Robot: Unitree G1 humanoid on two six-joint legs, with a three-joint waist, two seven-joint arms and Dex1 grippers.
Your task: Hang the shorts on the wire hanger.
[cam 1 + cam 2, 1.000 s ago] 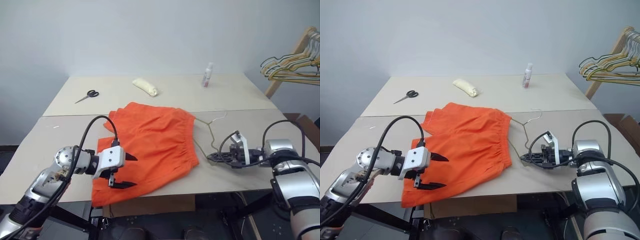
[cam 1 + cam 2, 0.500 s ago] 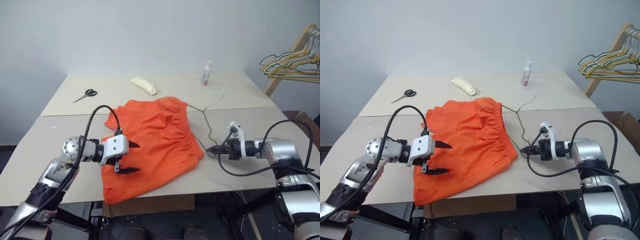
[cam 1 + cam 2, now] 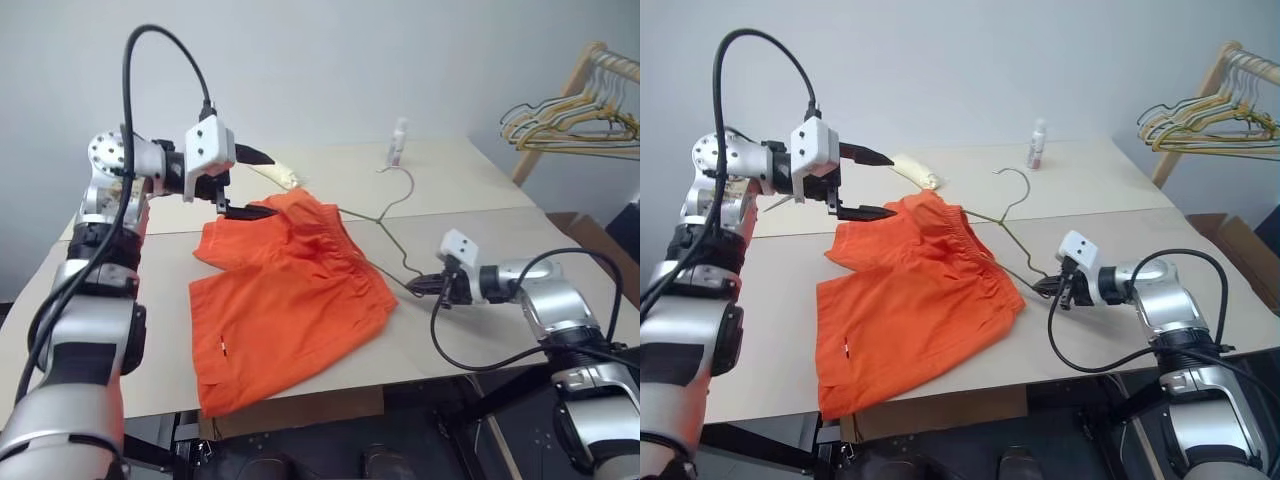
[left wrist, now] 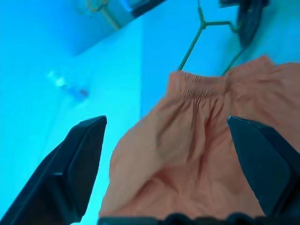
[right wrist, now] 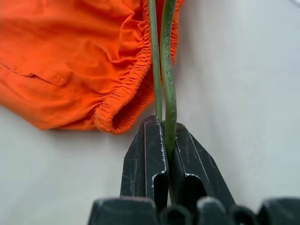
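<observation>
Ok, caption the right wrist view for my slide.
Right tool shut on the wire hanger beside the orange shorts.

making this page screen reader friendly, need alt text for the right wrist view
The right gripper has its jaws shut on the wire hanger, whose two thin green wires run away from it, side by side. The elastic waistband of the orange shorts lies bunched beside the wires on the pale table.
</observation>
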